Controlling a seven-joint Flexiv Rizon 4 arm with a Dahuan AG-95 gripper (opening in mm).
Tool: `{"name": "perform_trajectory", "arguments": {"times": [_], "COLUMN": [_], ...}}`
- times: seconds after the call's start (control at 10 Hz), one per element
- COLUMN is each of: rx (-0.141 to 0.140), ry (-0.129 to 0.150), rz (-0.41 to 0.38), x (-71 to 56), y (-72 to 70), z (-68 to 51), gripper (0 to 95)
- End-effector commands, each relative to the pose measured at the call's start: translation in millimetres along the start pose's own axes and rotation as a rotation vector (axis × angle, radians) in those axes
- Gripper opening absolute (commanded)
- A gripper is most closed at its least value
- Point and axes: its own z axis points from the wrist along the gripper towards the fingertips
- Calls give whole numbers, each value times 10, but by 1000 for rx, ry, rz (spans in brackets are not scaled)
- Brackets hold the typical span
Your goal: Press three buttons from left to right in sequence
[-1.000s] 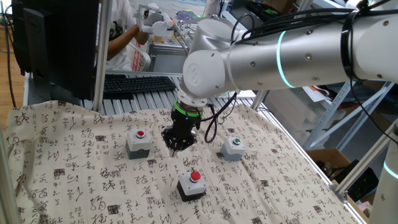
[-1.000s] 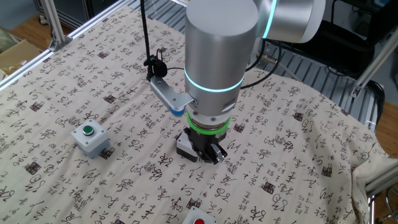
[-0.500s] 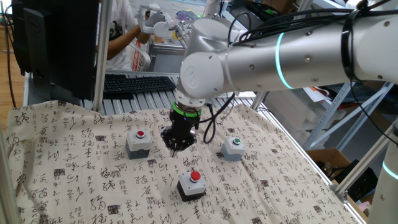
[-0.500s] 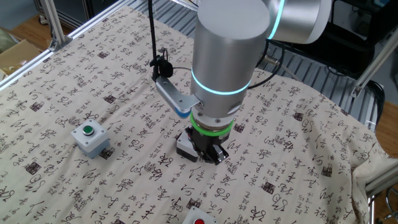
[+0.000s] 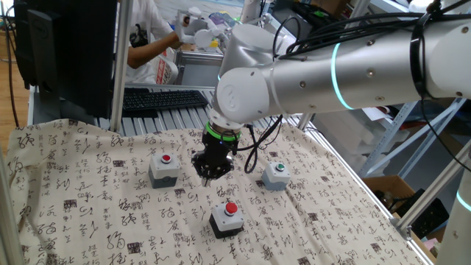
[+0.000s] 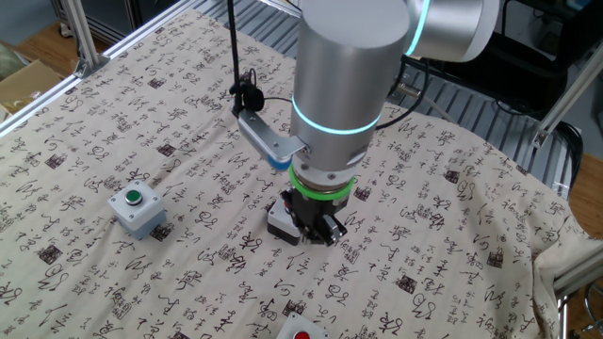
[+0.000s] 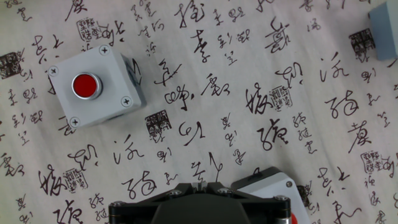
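Claw (image 5: 206, 177) hovers between the three boxes, fingertips apparently pressed together. Red-button box (image 5: 164, 168) at its 9 o'clock. No press evident; all three likely remain.

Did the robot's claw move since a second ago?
Barely. The gripper sits between the grey box and green-button box, as before; only the arm above shifted.
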Motion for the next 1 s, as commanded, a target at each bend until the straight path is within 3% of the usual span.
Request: {"name": "perform_trajectory", "arguments": {"times": [0.1, 0.3, 0.4, 0.7, 1.0], "rx": [23, 22, 62, 21, 1], "ry": [-1, 0, 1, 5, 2], "rz": [-7, -5, -8, -1, 9], "x": [2, 2, 2, 2, 0], "y": [0, 0, 0, 0, -1], "z": [-1, -1, -1, -1, 1], "gripper": [0, 0, 0, 0, 0]}}
